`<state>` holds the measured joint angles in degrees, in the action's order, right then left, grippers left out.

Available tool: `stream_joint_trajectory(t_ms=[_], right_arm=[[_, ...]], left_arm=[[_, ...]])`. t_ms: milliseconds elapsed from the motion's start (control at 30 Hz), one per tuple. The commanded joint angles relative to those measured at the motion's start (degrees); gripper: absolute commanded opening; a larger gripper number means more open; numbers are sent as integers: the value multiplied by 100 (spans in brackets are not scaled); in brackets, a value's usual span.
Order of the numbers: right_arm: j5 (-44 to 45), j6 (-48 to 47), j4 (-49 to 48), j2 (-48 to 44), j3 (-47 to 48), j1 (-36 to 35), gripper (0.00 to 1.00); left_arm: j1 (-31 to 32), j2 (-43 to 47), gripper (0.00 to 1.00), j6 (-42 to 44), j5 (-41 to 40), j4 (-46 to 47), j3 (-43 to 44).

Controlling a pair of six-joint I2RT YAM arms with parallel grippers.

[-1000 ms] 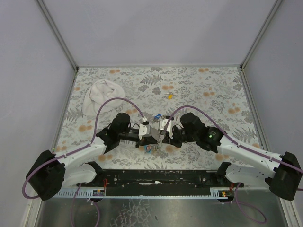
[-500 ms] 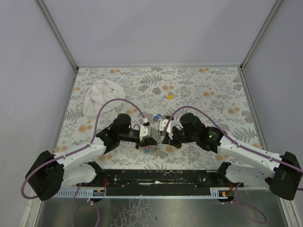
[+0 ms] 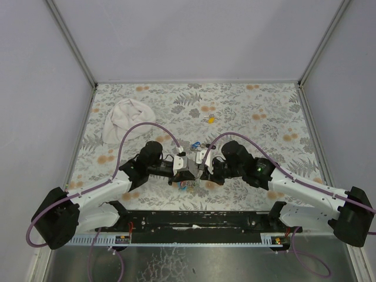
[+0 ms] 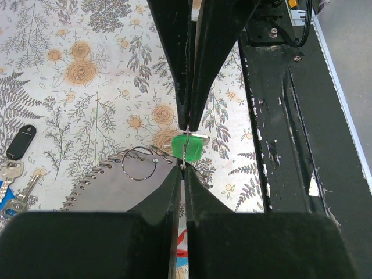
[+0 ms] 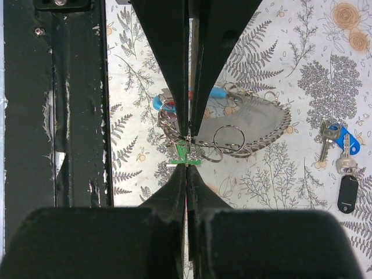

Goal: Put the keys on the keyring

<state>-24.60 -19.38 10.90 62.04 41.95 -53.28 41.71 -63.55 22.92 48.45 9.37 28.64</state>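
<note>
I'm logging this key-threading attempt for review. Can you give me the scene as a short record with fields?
left gripper: shut, seemingly pinching a ring of the keyring
right gripper: shut, seemingly on the green key
green key: between the two grippers' tips, against that ring
blue key: lying beside the black key, apart from the keyring
yellow key: alone, farther back
white cloth: back left, untouched

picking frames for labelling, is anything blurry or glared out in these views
top external: even light, no glare; left wrist: green key sharp, left tool's near end a dark blur; right wrist: blue key sharp, right tool blurred likewise
</note>
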Motion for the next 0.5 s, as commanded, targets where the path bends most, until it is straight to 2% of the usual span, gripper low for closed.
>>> stream_joint_trajectory(t_ms=[0, 467], right_arm=[[69, -68, -227, -43, 204, -84, 0], [366, -92, -131, -122, 208, -157, 0]], left_arm=[[32, 101, 0, -26, 81, 350, 142], [34, 59, 0, -15, 79, 277, 179]])
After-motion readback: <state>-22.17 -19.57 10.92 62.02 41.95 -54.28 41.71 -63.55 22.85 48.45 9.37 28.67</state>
